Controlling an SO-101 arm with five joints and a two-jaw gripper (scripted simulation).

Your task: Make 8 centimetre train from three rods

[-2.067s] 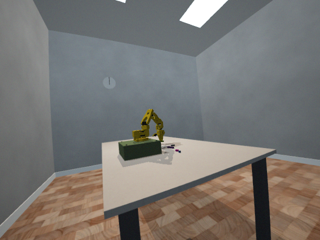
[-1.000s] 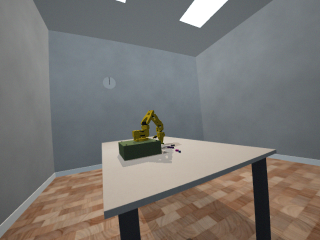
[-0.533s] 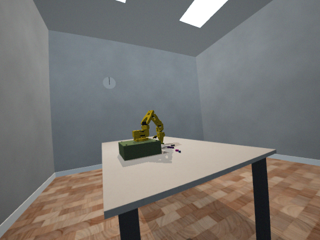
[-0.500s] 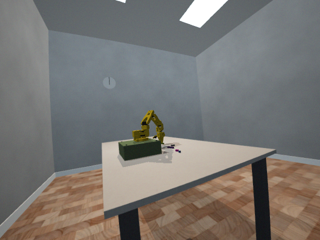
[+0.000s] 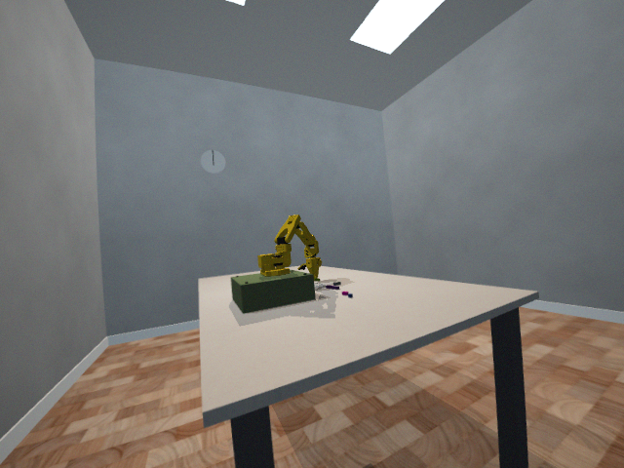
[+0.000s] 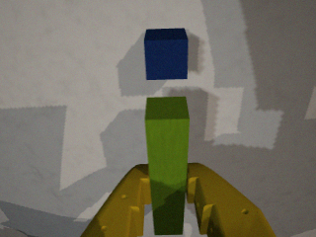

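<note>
Rods are the matter here: the lime rod (image 6: 168, 152) is pinched around its middle by the closed gripper (image 6: 169, 205), pointing lengthwise at the blue rod (image 6: 166, 53), which lies just beyond its far tip with a small gap between. Judging from this, lowering it askew or pushing too far forward could knock the little blue piece out of line. The table (image 5: 282, 352) offers wide room ahead, while the arm's base box (image 5: 272, 292) crowds the rear.
</note>
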